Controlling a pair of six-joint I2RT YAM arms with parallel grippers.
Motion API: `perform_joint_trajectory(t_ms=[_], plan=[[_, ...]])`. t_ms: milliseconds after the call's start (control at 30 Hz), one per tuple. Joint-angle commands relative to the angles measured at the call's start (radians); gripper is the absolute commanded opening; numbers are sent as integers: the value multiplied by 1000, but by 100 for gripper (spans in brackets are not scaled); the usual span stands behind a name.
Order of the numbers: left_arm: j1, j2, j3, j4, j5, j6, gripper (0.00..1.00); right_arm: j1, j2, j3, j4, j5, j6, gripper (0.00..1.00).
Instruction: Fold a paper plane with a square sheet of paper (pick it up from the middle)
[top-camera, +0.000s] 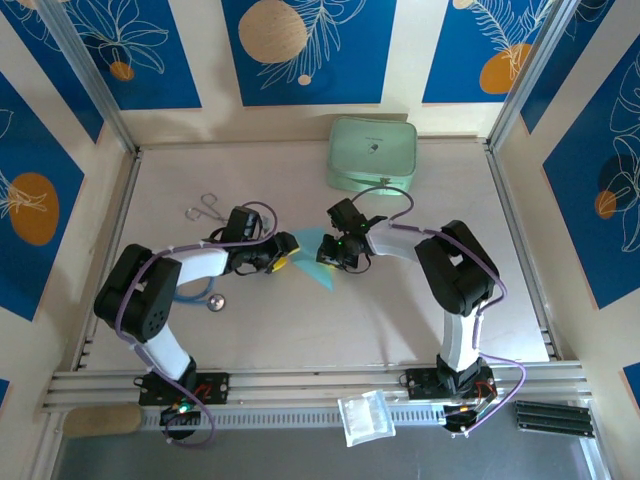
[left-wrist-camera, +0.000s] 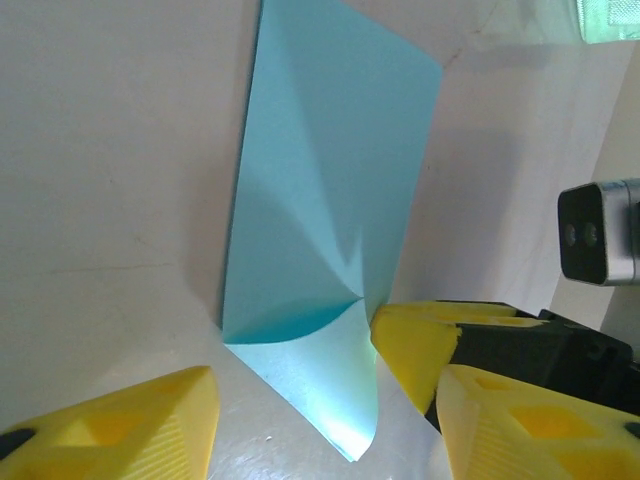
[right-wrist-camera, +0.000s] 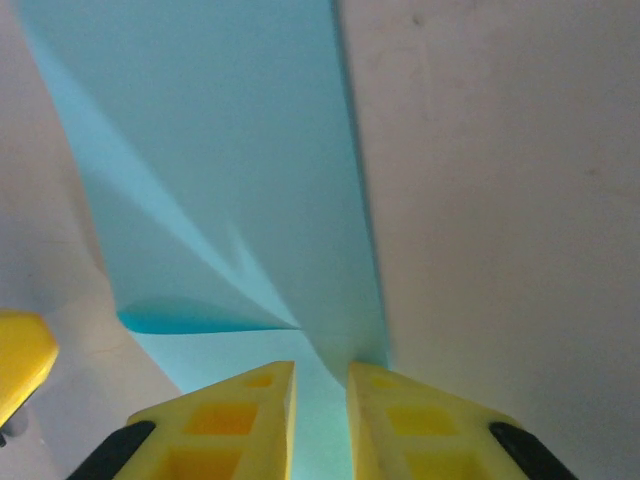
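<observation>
Sky-blue paper (left-wrist-camera: 330, 180) lying creased on surface (top-camera: 300, 330), left gripper (left-wrist-camera: 328, 400) gaping wide at its corner, right gripper (right-wrist-camera: 320, 365) straddling its edge narrowly

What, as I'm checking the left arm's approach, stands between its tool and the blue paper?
Nothing visible. The square sheet of paper sits just ahead of the open left tool. The right tool sits at its edge, beside that path, not across it.

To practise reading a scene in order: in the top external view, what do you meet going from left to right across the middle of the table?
scissor-handled metal tool → left claw → sky-blue paper → right claw
</observation>
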Motion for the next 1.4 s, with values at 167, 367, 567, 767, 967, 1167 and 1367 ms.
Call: perform_joint_trajectory(t_ms=[167, 367, 567, 767, 967, 1167, 1367], plan=[[-18, 18, 17, -64, 19, 16, 38, 2, 22, 31, -52, 2, -30, 19], [-25, 39, 36, -96, 12, 33, 28, 0, 31, 36, -69, 13, -38, 17], [-33, 56, 45, -75, 29, 33, 27, -3, -6, 34, -57, -13, -57, 17], [-62, 59, 63, 3, 73, 8, 20, 5, -94, 39, -48, -41, -105, 17], [-85, 120, 96, -3, 66, 6, 13, 10, -158, 9, -31, -50, -109, 18], [-97, 156, 132, -35, 42, 5, 10, 31, -189, -44, -7, -54, -119, 18], [-103, 180, 150, -47, 19, -8, 9, 52, -142, -64, 17, -70, -111, 18]])
